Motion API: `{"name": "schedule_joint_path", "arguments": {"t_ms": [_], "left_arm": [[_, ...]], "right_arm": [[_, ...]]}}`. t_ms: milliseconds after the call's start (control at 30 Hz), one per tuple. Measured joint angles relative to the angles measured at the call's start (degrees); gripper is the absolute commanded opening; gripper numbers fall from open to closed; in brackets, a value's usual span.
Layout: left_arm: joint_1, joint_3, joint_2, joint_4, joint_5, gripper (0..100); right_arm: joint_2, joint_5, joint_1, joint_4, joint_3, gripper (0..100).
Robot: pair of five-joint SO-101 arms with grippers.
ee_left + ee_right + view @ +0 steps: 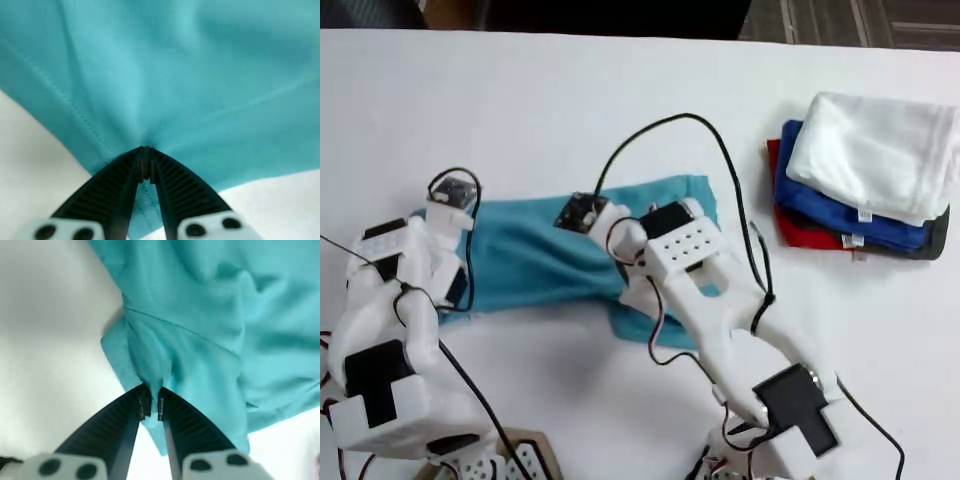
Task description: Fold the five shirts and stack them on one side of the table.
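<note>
closest in the left wrist view, left gripper (145, 167) is pinched all but closed on a gather of the teal shirt (200, 75), near its stitched hem. over in the right wrist view, right gripper (150, 405) nips a bunched fold at the shirt's edge, jaws nearly touching, white table (45, 315) beside it. from the high view the shirt lies mid-table between my arms, well apart from the stack of folded shirts (865, 170) on the right arm's side. i'd judge this fold needs both pinches raised together, cloth kept taut, then laid over square.
</note>
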Motion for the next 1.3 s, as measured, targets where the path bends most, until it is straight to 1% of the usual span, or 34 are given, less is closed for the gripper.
{"name": "schedule_joint_path", "arguments": {"t_ms": [133,433,533,567,667,733,867,967,1033,1100,1167,1233,1300], "left_arm": [[0.00,0.00,0.00,0.00,0.00,3],[0.00,0.00,0.00,0.00,0.00,3],[0.00,0.00,0.00,0.00,0.00,3],[0.00,0.00,0.00,0.00,0.00,3],[0.00,0.00,0.00,0.00,0.00,3],[0.00,0.00,0.00,0.00,0.00,3],[0.00,0.00,0.00,0.00,0.00,3],[0.00,0.00,0.00,0.00,0.00,3],[0.00,0.00,0.00,0.00,0.00,3],[0.00,0.00,0.00,0.00,0.00,3],[0.00,0.00,0.00,0.00,0.00,3],[0.00,0.00,0.00,0.00,0.00,3],[0.00,0.00,0.00,0.00,0.00,3]], "right_arm": [[-0.35,0.00,-0.26,0.09,2.46,2.2],[-0.53,0.00,-8.26,-3.25,5.71,2.4],[-0.53,0.00,-8.09,-3.52,5.71,2.9],[-0.53,-0.09,-8.09,-3.52,5.71,4.5],[-0.53,0.00,-7.65,-3.43,5.71,13.4],[-0.53,0.00,-6.15,-3.08,5.71,16.1],[-0.53,0.00,-5.89,-0.53,5.36,11.8],[-2.20,0.00,-5.45,2.64,1.14,9.7],[-4.92,0.00,-3.96,3.34,-2.55,9.3],[-6.24,0.00,-0.62,2.46,-4.66,6.3],[-6.24,0.00,4.13,-0.97,-5.01,1.3],[-4.48,0.00,9.05,-5.80,-4.48,3.0],[0.35,0.00,13.36,-10.81,-3.60,2.9]]}}
